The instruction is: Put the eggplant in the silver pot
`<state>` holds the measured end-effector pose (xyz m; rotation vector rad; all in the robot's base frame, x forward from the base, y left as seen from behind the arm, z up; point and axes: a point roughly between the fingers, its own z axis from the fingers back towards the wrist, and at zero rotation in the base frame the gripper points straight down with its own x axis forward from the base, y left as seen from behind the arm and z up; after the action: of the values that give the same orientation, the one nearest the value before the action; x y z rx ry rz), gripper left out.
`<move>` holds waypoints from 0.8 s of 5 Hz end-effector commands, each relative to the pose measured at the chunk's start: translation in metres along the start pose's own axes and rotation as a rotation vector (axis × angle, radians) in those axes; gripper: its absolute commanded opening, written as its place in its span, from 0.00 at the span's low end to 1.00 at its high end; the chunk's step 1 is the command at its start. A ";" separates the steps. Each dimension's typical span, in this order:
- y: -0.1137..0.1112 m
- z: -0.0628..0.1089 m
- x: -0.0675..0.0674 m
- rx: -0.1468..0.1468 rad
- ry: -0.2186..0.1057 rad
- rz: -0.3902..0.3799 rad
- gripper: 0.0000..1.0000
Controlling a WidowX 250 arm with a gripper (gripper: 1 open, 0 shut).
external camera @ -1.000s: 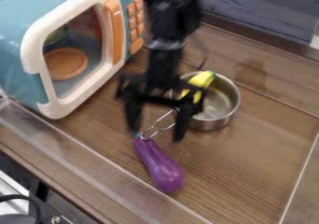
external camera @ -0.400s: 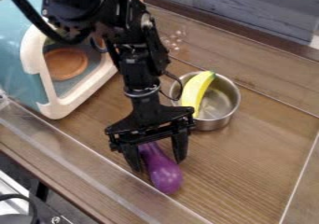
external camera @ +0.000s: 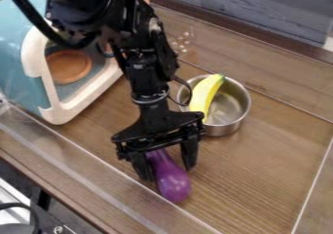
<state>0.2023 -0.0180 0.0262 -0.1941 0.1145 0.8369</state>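
The glossy purple eggplant (external camera: 169, 177) lies on the wooden tabletop near the front edge, its stem end pointing up-left under my hand. My gripper (external camera: 160, 164) points down over that end, open, with one black finger (external camera: 135, 168) on each side of the eggplant; whether the fingers touch it I cannot tell. The silver pot (external camera: 224, 109) stands behind and to the right, upright, with a yellow banana (external camera: 204, 92) leaning inside it. The arm hides the pot's left rim.
A teal-and-white toy microwave (external camera: 58, 58) stands at the left with its door closed, close to my arm. A raised wooden ledge runs along the back and the right side of the table (external camera: 279, 150).
Since the earliest frame my gripper has dropped from above the pot's handle down around the eggplant and rolled. In the last half second almost nothing has moved.
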 end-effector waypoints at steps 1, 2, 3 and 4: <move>-0.006 0.008 0.000 -0.025 -0.042 -0.022 1.00; -0.008 0.009 -0.002 -0.028 -0.056 -0.026 1.00; -0.010 0.009 -0.004 -0.032 -0.072 -0.024 1.00; -0.011 0.009 -0.005 -0.037 -0.091 -0.021 1.00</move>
<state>0.2021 -0.0265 0.0272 -0.1728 0.0619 0.8361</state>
